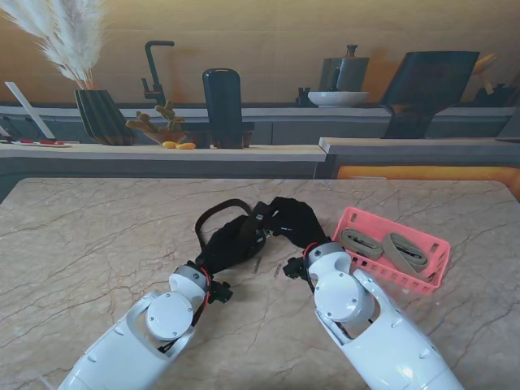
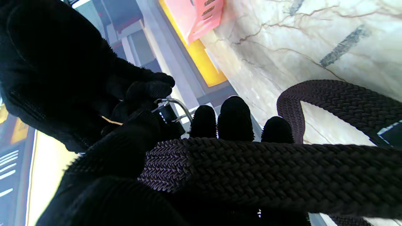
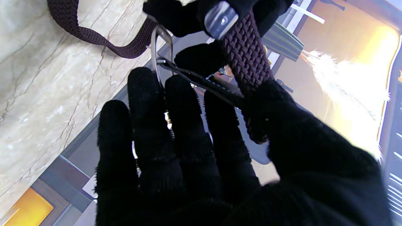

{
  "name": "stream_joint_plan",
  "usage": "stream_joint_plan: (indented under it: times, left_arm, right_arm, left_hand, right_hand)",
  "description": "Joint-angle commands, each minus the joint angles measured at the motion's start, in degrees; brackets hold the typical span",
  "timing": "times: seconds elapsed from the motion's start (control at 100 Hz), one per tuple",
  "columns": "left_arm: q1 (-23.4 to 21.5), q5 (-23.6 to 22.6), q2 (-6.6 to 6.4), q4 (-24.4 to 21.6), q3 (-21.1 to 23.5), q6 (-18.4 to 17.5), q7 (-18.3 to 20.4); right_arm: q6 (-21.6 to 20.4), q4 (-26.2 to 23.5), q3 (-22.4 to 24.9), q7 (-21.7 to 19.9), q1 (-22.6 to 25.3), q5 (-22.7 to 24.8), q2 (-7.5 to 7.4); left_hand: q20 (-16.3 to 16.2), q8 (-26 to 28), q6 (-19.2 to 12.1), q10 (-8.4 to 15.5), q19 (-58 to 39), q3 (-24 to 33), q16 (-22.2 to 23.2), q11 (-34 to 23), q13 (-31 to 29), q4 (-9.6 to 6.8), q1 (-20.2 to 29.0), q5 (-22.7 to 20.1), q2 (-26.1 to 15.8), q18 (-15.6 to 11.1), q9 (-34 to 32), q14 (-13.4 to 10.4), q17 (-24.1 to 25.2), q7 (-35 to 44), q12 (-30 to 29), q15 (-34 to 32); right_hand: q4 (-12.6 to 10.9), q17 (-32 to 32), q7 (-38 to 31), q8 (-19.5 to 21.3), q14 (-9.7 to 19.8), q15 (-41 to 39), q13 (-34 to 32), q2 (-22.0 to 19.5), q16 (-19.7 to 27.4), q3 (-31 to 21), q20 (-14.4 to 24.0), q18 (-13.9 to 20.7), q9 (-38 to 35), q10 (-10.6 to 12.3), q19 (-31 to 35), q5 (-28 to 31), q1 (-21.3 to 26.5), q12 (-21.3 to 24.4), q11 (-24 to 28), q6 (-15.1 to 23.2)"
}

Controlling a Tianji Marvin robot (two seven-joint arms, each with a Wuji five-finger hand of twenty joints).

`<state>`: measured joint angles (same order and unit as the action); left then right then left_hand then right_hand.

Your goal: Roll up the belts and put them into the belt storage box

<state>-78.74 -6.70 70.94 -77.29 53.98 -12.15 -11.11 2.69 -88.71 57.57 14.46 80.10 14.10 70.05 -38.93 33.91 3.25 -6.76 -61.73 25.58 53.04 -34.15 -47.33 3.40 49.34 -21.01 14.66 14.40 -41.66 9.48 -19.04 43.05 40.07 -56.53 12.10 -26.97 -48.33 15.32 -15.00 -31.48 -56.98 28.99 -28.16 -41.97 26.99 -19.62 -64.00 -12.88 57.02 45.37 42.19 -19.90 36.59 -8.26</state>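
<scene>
Starting the roll cleanly at the buckle end is the step in hand, and both hands are already on the dark braided belt [image 1: 221, 213] at the middle of the worktop [image 1: 97, 244]. The left hand [image 1: 230, 244] has the strap laid across its palm with the fingers [image 2: 235, 117] fairly straight behind it, so it is loosening its hold on the belt. The right hand [image 1: 294, 221] meets it from the 3 o'clock side; in the right wrist view its thumb presses the strap near the metal buckle [image 3: 158, 47] while the other fingers [image 3: 147, 94] stand fairly straight beside the frame, a light pinch on the belt rather than a full fist.

The rest of the strap arcs out toward 10 o'clock from the hands and rests on the marble. The pink storage box [image 1: 394, 256] lies at about 3 o'clock from the hands, near the right forearm, with two rolled belts [image 1: 386, 248] already inside.

To do this well, I judge that the right hand should hold the buckle as the core and turn it over, while the left feeds strap with steady tension so that the coil stays tight. Keeping the braid flat and untwisted matters; a slack first turn would likely spring open. The loose tail should trail freely, not snag under a wrist.
</scene>
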Motion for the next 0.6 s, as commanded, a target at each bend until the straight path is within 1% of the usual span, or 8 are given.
stream_joint_plan:
  times: [0.0, 0.03, 0.12, 0.24, 0.31, 0.44, 0.53, 0.59]
  left_arm:
    - [-0.3, 0.5, 0.04, 0.0, -0.2, 0.3, 0.4]
    - [-0.3, 0.4, 0.0, -0.1, -0.2, 0.7, 0.5]
    - [0.0, -0.3, -0.15, 0.1, -0.3, 1.9, 0.9]
    - [0.4, -1.0, -0.28, 0.3, -0.3, 4.2, 1.3]
    - [0.4, -0.8, -0.28, 0.1, -0.2, 5.3, 1.6]
    - [0.0, 0.2, -0.47, -0.9, 0.4, 7.0, 2.6]
    - [-0.4, 0.2, -0.64, -1.7, 0.7, 8.0, 3.0]
    - [-0.7, 0.1, -0.68, -2.3, 0.9, 8.7, 3.0]
  right_arm:
    - [-0.5, -0.4, -0.6, -0.6, -0.3, -1.0, 0.51]
    - [-0.7, -0.2, -0.8, -0.8, -0.4, -1.4, 0.55]
    - [-1.3, 0.5, -1.2, -1.5, -0.8, -2.3, 0.55]
    - [-2.8, 1.3, -1.6, -1.8, -1.3, -1.9, 0.42]
    - [-4.7, 1.8, -1.7, -1.6, -1.4, -0.6, 0.25]
    - [-9.1, 2.5, -1.5, -0.3, -1.3, 3.2, -0.17]
    - [-11.9, 2.8, -1.2, 0.3, -1.2, 4.6, -0.37]
    - [-13.3, 3.0, -1.1, 0.7, -1.1, 5.5, -0.48]
  left_hand:
    - [0.8, -2.7, -0.3, 0.7, 1.3, 1.1, -1.5, 2.7, 3.2, -0.45, -2.2, 2.8, 1.2, 0.6, 4.8, 0.4, 2.4, -7.5, -4.2, 3.7]
    - [0.8, -3.1, -0.2, 0.6, 1.9, 0.6, -2.2, 4.4, 4.9, -0.45, -2.4, 3.5, 1.2, 0.8, 6.6, 0.6, 3.2, -8.4, -5.5, 5.6]
    - [0.7, -5.2, 0.0, -0.2, 4.3, -1.9, -7.4, 10.1, 14.1, -0.59, -3.6, 6.3, 2.1, 1.0, 14.5, 1.1, 7.2, -12.3, -10.7, 17.5]
    - [1.4, -7.5, 1.3, -2.1, 7.6, -4.0, -14.4, 14.2, 21.1, -0.81, -4.5, 7.3, 2.8, 1.2, 20.1, 1.5, 10.1, -16.4, -14.6, 27.8]
    - [2.3, -8.6, 2.3, -3.4, 9.7, -4.5, -17.2, 15.3, 23.3, -0.93, -4.6, 7.4, 3.3, 1.7, 21.3, 2.0, 11.2, -18.0, -15.9, 30.9]
    - [4.5, -11.6, 4.6, -5.5, 13.4, -4.6, -20.8, 17.5, 26.4, -1.02, -5.8, 7.3, 4.9, 2.6, 22.9, 3.0, 12.6, -22.0, -18.5, 34.6]
    - [5.6, -13.8, 6.2, -7.1, 14.8, -4.0, -22.2, 18.9, 27.5, -1.04, -7.0, 7.5, 6.0, 3.2, 24.1, 3.9, 13.0, -24.6, -20.4, 35.9]
    - [6.2, -15.2, 7.2, -8.0, 15.7, -3.6, -22.7, 19.5, 28.1, -1.02, -7.8, 7.7, 6.7, 4.0, 24.8, 4.6, 13.5, -26.0, -21.6, 36.4]
  right_hand:
    - [0.2, 1.3, -7.6, 3.3, 4.8, 1.7, 2.5, -4.3, -0.1, -0.7, -1.4, 1.8, 1.0, 2.3, 0.3, 1.3, 1.8, -0.3, -0.9, 22.3]
    - [0.1, 1.5, -7.7, 3.5, 4.7, 2.1, 3.2, -4.8, 0.0, 0.1, -1.4, 2.0, 1.7, 2.2, -0.2, 0.9, 2.0, -0.3, -1.3, 22.6]
    - [-0.1, 2.8, -7.7, 3.9, 5.1, 2.9, 5.5, -6.0, 0.2, 1.5, -1.5, 2.2, 3.8, 1.9, -1.6, 0.1, 2.3, -0.4, -2.0, 23.6]
    - [-0.2, 4.2, -8.0, 4.4, 6.2, 3.4, 7.3, -6.5, 0.3, 2.3, -1.6, 2.2, 5.3, 2.4, -3.1, 0.0, 2.1, -0.4, -2.3, 24.8]
    - [-0.3, 4.7, -8.2, 4.9, 7.1, 3.7, 8.2, -6.7, 0.4, 2.7, -1.5, 2.5, 5.9, 3.2, -4.0, -0.1, 2.0, -0.6, -2.3, 26.0]
    - [-0.2, 5.6, -8.2, 5.9, 9.3, 4.3, 9.6, -7.3, 0.7, 3.2, -1.3, 3.3, 6.7, 5.1, -5.3, -0.9, 0.9, -0.6, -2.6, 28.8]
    - [-0.1, 6.3, -8.1, 6.5, 10.4, 5.0, 10.6, -7.5, 1.0, 3.2, -0.9, 3.7, 6.9, 6.0, -6.7, -1.1, 0.1, -0.7, -3.0, 30.2]
    - [-0.1, 6.8, -8.1, 6.6, 10.8, 5.2, 11.3, -7.5, 1.1, 3.2, -0.7, 4.0, 7.3, 6.5, -7.3, -1.2, -0.1, -0.7, -3.3, 30.7]
